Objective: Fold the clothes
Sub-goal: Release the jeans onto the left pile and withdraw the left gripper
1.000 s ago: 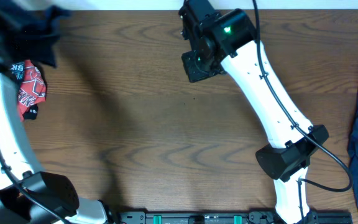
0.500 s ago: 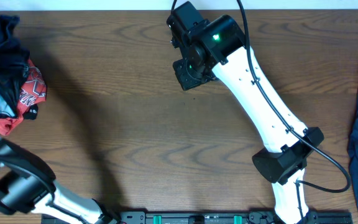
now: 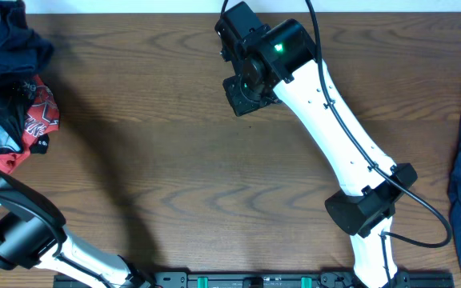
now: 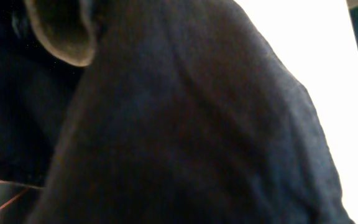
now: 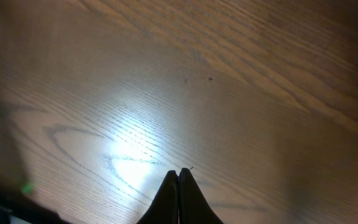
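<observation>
Right pincer [image 5: 179, 172] closed, empty.

The overhead camera looked straight down from well above the wooden counter [image 3: 174, 184], far enough to take in both arms, their bases at the bottom edge. The right wrist camera sat close over bare wood, facing down past its own fingers [image 5: 169, 200], which met at the bottom centre. That patch of wood lay beneath the right arm's head [image 3: 262, 60] in the overhead view. The left wrist camera was pressed so near dark cloth [image 4: 166, 137] that everything blurred; the overhead view held dark cloth [image 3: 10, 44] in its top-left corner.
</observation>
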`<action>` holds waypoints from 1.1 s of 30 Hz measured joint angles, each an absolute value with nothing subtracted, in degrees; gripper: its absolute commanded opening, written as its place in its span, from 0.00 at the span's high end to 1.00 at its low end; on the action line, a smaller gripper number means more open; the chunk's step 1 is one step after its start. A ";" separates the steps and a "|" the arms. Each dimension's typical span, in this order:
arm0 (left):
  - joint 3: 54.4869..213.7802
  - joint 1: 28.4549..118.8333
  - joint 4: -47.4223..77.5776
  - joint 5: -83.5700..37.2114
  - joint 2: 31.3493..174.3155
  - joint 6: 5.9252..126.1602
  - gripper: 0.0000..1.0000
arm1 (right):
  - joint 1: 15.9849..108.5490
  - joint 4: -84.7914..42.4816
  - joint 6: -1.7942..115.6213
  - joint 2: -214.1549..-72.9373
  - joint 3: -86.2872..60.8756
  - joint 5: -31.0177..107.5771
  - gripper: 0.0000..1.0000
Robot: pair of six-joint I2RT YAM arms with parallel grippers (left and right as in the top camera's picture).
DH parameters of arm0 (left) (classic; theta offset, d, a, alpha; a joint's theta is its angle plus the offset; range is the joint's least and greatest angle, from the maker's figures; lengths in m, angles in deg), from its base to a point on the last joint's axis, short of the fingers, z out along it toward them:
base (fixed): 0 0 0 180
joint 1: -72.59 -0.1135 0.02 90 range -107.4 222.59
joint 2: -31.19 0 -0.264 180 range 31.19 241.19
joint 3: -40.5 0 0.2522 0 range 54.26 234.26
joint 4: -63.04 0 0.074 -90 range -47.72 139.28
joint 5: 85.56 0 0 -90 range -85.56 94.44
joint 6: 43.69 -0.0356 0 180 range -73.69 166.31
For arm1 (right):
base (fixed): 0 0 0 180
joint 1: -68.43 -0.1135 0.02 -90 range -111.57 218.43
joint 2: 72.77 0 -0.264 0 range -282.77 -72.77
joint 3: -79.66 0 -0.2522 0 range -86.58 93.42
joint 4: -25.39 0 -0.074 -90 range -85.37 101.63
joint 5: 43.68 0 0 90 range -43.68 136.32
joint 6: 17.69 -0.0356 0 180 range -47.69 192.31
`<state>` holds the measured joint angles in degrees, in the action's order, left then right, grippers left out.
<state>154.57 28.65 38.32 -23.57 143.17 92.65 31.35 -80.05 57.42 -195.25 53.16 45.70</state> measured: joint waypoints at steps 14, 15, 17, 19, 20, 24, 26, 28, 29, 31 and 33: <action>154.57 22.64 31.00 -24.16 143.17 93.05 0.94 | 31.35 -79.52 57.42 -195.27 53.16 45.70 0.99; 154.57 22.47 30.61 -24.21 143.17 93.03 0.94 | 31.35 -79.50 57.42 -195.27 53.16 45.70 0.99; 154.57 22.14 29.86 -24.32 143.17 93.03 0.94 | 31.35 -79.46 57.42 -195.27 53.16 45.68 0.98; 154.57 21.74 29.25 -24.36 143.17 93.03 0.94 | 31.33 -79.44 57.42 -195.27 53.16 45.68 0.98; 154.57 21.55 28.86 -24.40 143.17 93.03 0.94 | 31.35 -79.44 57.42 -195.27 53.16 45.70 0.98; 154.57 20.26 26.74 -24.82 143.17 93.05 0.95 | 31.33 -79.33 57.42 -195.25 53.16 45.70 0.96; 154.57 19.52 25.62 -24.97 143.17 93.03 0.94 | 31.33 -79.13 57.42 -195.27 53.16 45.68 0.96; 154.57 18.64 24.73 -25.21 143.17 93.00 0.94 | 31.35 -79.06 57.42 -195.27 53.16 45.68 0.94; 154.57 18.29 24.49 -25.21 143.17 93.03 0.91 | 31.35 -79.04 57.39 -195.27 53.16 45.68 0.94; 154.57 17.64 23.96 -25.23 143.17 92.94 0.39 | 31.35 -79.02 57.37 -195.27 53.16 45.68 0.85; 154.57 17.05 23.70 -25.17 143.17 93.03 0.06 | 31.35 -79.00 57.37 -195.27 53.16 45.63 0.80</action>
